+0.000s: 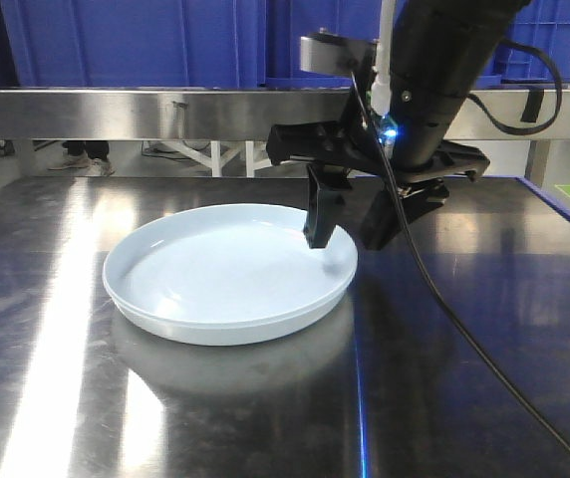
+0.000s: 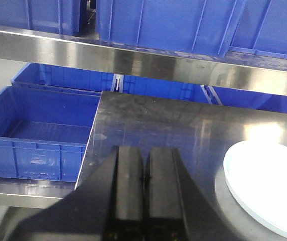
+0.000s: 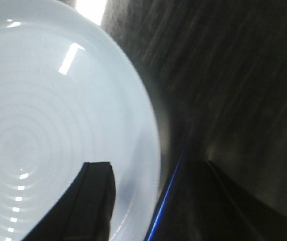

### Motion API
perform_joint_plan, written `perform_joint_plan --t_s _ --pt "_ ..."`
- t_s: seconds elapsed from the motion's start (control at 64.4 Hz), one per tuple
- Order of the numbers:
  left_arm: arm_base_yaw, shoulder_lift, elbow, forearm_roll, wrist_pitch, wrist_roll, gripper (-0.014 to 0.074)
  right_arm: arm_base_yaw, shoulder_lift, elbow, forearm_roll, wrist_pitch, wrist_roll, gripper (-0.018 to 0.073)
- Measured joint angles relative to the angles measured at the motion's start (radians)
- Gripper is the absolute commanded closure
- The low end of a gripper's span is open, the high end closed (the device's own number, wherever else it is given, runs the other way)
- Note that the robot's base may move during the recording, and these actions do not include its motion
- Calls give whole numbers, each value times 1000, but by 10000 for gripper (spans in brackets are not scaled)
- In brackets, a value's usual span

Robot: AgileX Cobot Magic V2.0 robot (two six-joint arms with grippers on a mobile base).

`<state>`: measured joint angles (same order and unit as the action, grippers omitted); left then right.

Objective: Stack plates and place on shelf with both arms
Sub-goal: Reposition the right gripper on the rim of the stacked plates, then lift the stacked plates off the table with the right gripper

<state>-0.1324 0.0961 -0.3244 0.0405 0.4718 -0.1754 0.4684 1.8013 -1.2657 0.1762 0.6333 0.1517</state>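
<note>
one steel table (image 1: 464, 398) fills most of the front view, with one long steel rail (image 1: 165, 110) running across behind it. in the left wrist view, three blue crates (image 2: 168, 25) stand above that rail. one open blue crate (image 2: 38, 130) sits lower, just beside the table's edge, and there are more behind it that i cannot count.

two plates (image 1: 215, 269) lie near the middle of the table, one nested on the other. the double rim line along the near edge shows there are two.

two grippers show. the right gripper (image 1: 347, 241) hangs at the plates' right rim with its jaws spread wide. one finger is over the inside of the top plate, the other outside the rim, and i cannot tell whether either touches. the left gripper (image 2: 144, 155) is well apart from the plates, its two fingers pressed together on nothing.
</note>
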Motion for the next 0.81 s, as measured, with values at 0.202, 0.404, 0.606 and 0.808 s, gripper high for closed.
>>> perform_joint_plan --t_s 0.202,0.404,0.606,0.808 --pt "0 0 0 0 0 0 510 0 24 0 -1 2 0 130" --pt "0 0 0 0 0 0 510 0 30 0 -2 2 0 327" --pt "0 0 0 0 0 0 510 0 30 -2 3 0 2 535" --pt "0 0 0 0 2 0 510 0 26 -12 3 0 2 537"
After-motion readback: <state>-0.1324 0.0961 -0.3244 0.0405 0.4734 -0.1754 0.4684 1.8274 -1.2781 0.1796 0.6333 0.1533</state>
